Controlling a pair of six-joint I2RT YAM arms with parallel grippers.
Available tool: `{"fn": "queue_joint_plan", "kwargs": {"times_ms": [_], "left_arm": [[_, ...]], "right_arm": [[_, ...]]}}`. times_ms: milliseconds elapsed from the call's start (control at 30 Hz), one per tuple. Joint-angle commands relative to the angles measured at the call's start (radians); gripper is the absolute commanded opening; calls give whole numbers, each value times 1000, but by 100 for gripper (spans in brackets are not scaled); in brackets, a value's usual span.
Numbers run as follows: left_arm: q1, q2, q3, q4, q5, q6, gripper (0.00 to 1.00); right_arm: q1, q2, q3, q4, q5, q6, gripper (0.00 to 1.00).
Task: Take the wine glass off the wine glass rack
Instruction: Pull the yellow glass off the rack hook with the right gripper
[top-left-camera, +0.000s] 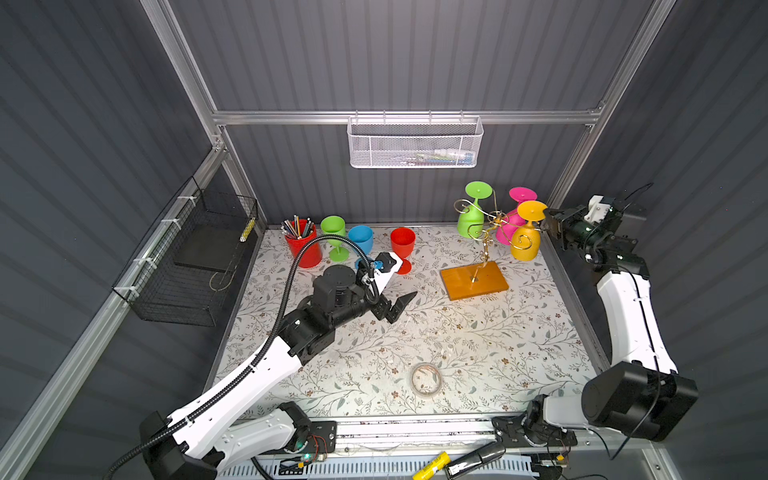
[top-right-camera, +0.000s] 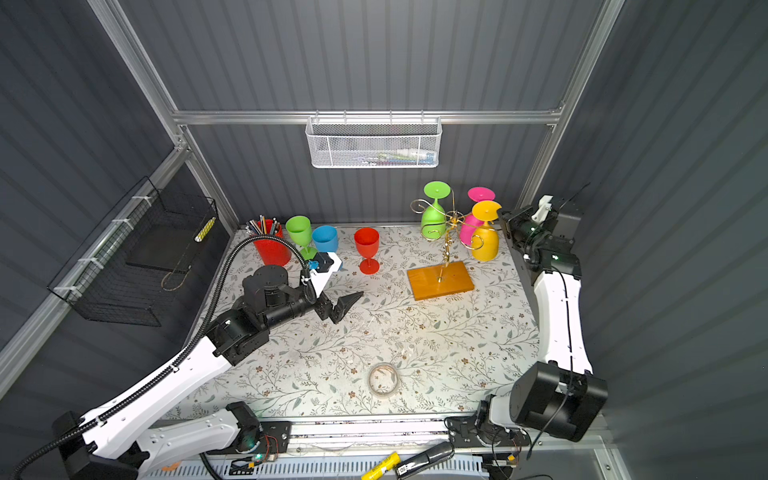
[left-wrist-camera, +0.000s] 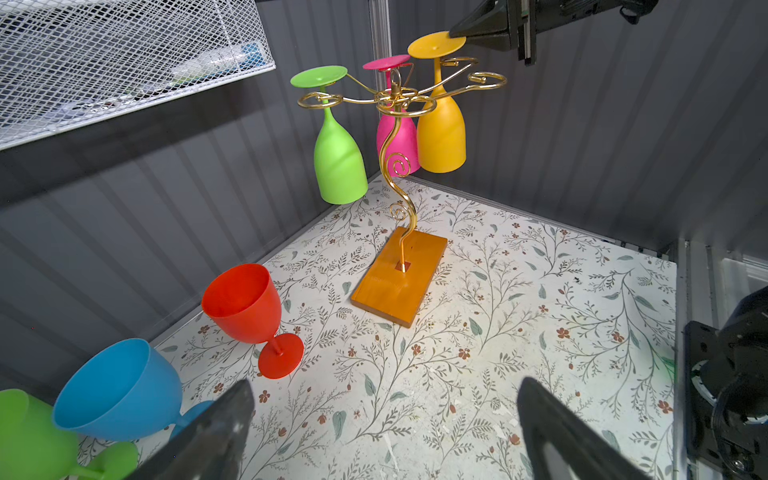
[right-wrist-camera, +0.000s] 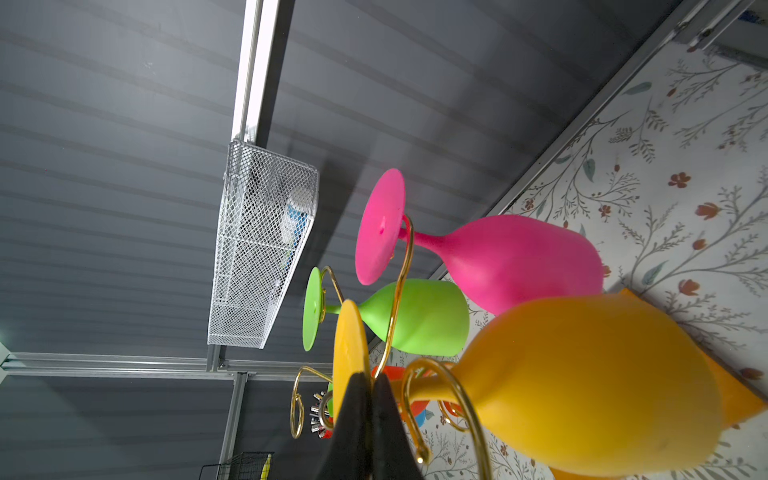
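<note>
Both top views: the wine glass rack (top-left-camera: 489, 227) stands far right, three glasses hanging upside down. My right gripper (top-left-camera: 547, 219) meets the yellow wine glass (top-left-camera: 524, 245) at its foot. Left wrist view: my left gripper (left-wrist-camera: 386, 384) gapes wide, empty. Right wrist view: right fingers (right-wrist-camera: 353, 415) pinch the yellow foot's rim. Grasp made, I judge; next, I slide it outward off the wire arm.

no readable text anywhere right now. the yellow tube (top-left-camera: 432, 464) at the front edge carries dark print, too small to make out. the black device (top-right-camera: 428, 455) beside it shows a white label, blurred. packets in the white mesh basket (top-left-camera: 374, 145) are illegible too.
</note>
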Motion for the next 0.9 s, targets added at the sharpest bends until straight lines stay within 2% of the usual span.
{"fn": "queue_joint_plan", "kwargs": {"times_ms": [0,500,867], "left_arm": [[-4,-4,-17,15,19,-4,99],[-4,1,-19,14,19,-3,98],[-4,6,-19,16,25,-7,99]], "right_arm": [[-17,12,35,25,22,-6,0],[-60,51,63,47,37,9,0],[-125,-15,2,33,45,-9,0]]}}
